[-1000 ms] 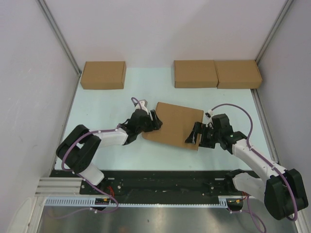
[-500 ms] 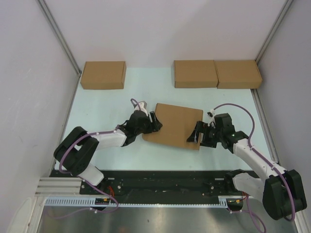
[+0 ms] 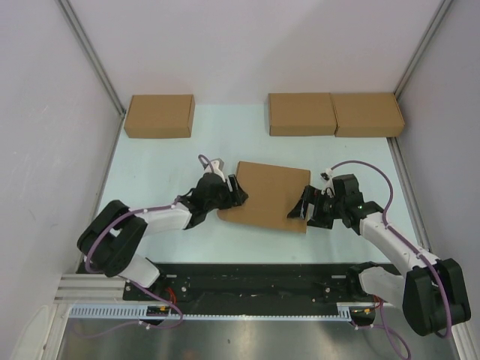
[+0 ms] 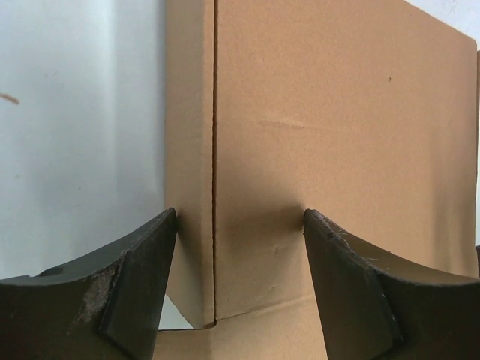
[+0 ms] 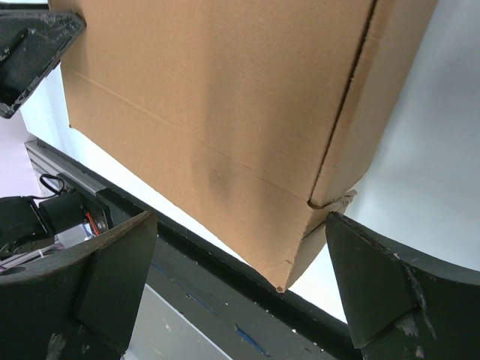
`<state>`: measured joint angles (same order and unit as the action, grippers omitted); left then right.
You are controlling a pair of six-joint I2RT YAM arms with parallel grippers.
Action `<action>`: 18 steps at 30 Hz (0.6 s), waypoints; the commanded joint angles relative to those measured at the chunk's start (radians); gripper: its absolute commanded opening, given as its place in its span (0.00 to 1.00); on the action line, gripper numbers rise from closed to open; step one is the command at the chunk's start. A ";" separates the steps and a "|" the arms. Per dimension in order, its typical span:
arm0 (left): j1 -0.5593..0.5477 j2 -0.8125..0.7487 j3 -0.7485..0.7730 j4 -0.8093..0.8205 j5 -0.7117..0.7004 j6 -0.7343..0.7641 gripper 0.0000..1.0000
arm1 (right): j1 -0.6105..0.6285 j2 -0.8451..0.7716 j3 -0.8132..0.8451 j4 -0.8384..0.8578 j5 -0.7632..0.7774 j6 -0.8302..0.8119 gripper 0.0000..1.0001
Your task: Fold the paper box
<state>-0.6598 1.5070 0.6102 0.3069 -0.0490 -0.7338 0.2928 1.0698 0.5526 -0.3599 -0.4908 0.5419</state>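
Squaring the closed paper box (image 3: 268,193), which lies flat mid-way across the table (image 3: 165,161), we judge it best to drive the spread left end effector (image 3: 237,190) and spread right end effector (image 3: 300,205) inward evenly against opposite edges, avoiding skew or crushed corners.

Pale green table (image 3: 150,165), seen from above. 4 brown cardboard items lie directly on it. The paper box (image 3: 266,196), closed and flat, sits slightly skewed near the centre. Along the far edge lie 3 compact boxes: the far-left box (image 3: 159,115) alone, and the middle box (image 3: 301,114) touching the far-right box (image 3: 367,114).
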 commanded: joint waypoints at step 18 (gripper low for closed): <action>0.046 -0.221 -0.098 -0.146 -0.005 -0.015 0.75 | 0.000 0.022 0.036 0.065 -0.048 0.000 1.00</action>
<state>-0.6193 1.3533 0.5449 0.1848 -0.0452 -0.7338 0.2924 1.0870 0.5526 -0.3237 -0.5102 0.5419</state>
